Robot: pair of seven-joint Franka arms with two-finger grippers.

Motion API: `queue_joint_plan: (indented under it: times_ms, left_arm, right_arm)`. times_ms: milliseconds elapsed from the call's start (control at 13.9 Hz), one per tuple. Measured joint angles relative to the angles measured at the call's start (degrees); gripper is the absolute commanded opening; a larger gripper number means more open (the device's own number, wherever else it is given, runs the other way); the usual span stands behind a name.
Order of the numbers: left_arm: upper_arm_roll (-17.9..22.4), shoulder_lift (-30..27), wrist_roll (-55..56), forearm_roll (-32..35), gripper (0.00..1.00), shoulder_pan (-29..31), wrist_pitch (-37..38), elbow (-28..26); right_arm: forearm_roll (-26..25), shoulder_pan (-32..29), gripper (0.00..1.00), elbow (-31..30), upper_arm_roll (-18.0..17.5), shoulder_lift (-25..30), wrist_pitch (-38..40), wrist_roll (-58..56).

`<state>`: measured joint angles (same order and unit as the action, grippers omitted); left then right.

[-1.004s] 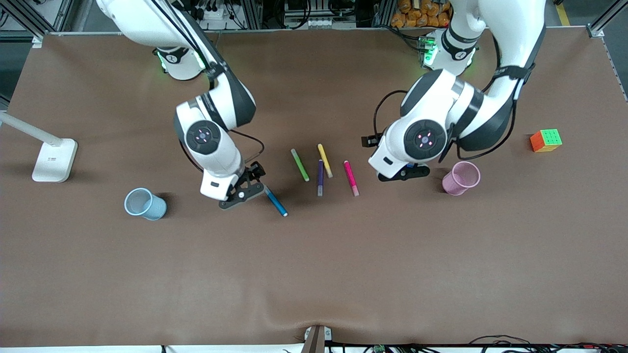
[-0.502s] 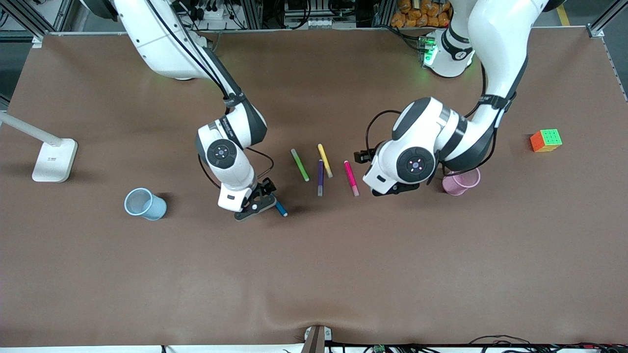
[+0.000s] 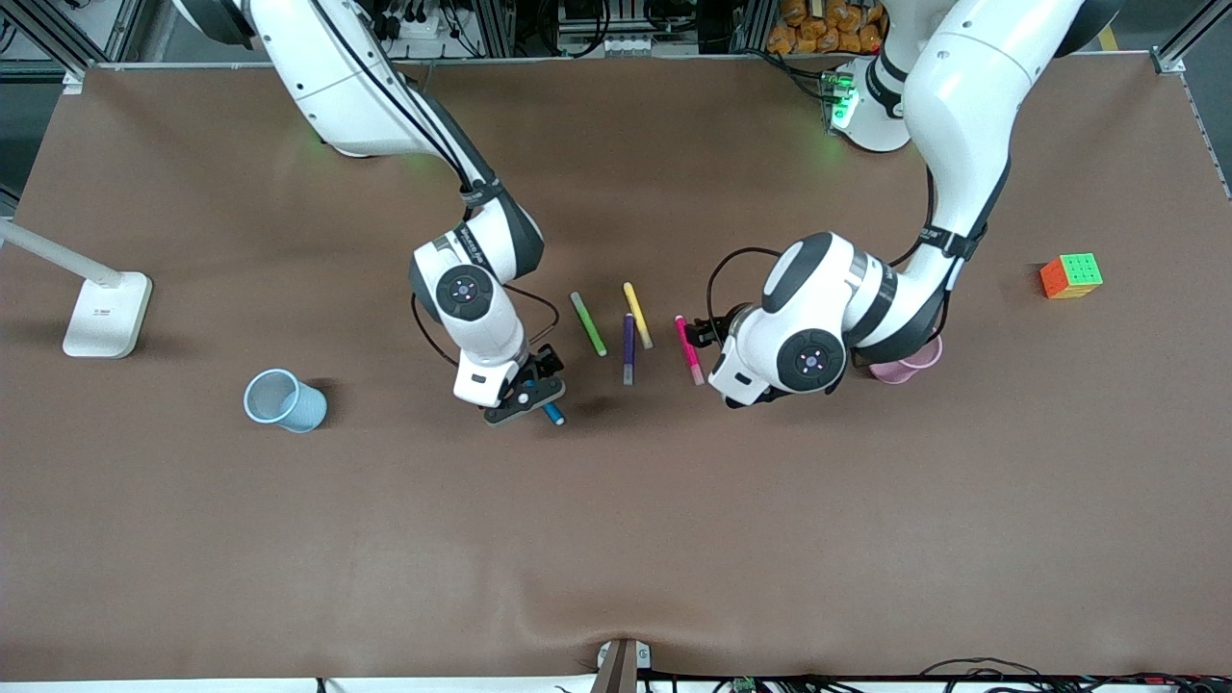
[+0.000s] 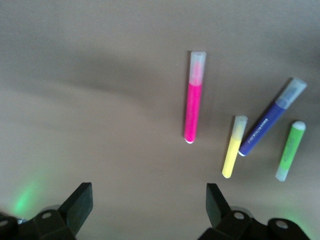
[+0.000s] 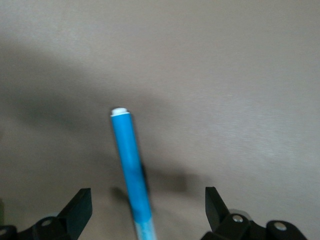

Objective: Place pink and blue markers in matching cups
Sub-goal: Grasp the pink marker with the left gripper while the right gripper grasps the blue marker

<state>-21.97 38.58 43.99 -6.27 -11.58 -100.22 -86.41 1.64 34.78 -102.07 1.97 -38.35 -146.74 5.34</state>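
Note:
The blue marker (image 3: 552, 415) lies on the table, mostly covered by my right gripper (image 3: 532, 387). In the right wrist view the blue marker (image 5: 131, 170) runs between the open fingers of the right gripper (image 5: 147, 210), touching neither. The pink marker (image 3: 687, 348) lies flat beside my left arm's hand. In the left wrist view my left gripper (image 4: 147, 205) is open and empty over bare table, a little short of the pink marker (image 4: 194, 97). The blue cup (image 3: 282, 400) stands toward the right arm's end. The pink cup (image 3: 910, 364) is partly hidden by the left arm.
Green (image 3: 588, 324), yellow (image 3: 637, 315) and dark purple (image 3: 628, 348) pens lie between the blue and pink markers. A colourful cube (image 3: 1070, 275) sits toward the left arm's end. A white lamp base (image 3: 106, 313) stands toward the right arm's end.
My right gripper has moved along the blue marker and now covers most of it. My left arm has moved toward the pink marker and now hides part of the pink cup.

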Motion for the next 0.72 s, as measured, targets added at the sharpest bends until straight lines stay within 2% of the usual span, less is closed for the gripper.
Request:
queue_joint_plan:
  times_ms: [143, 430, 717]
  left_arm:
    - [0.27, 0.88, 0.00, -0.01, 1.00, 0.10, -0.19, 0.14]
    - [0.45, 2.25, 0.09, -0.18, 1.00, 0.09, -2.29, 0.17]
    - [0.43, 4.60, 3.10, -0.38, 0.98, -0.32, -6.76, 0.19]
  right_arm:
    - [-0.01, 0.26, 0.93, 0.07, 0.04, -1.02, -1.01, 0.30]
    - [-0.02, 0.25, 0.56, 0.22, 0.31, -1.36, -1.12, 0.32]
    - [-0.02, 0.25, 0.30, 0.27, 0.35, -1.36, -1.32, 0.34]
